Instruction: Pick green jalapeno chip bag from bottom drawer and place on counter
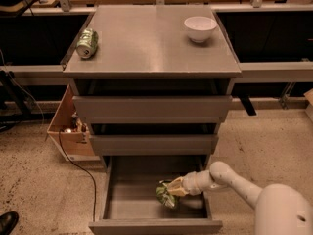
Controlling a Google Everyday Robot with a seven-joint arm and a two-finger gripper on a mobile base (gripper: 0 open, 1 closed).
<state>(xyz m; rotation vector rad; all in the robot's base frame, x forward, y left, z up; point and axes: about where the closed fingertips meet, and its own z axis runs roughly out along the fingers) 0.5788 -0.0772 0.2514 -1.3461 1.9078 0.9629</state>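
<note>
The bottom drawer is pulled open below two shut grey drawers. The green jalapeno chip bag is held crumpled above the drawer floor, right of centre. My gripper reaches into the drawer from the right on a white arm and its tip is at the bag's right side, gripping it. The counter is the grey cabinet top above.
A green-and-silver can lies on the counter's left edge and a white bowl stands at its back right. A cardboard box with a cable sits on the floor to the cabinet's left. A black shoe shows at bottom left.
</note>
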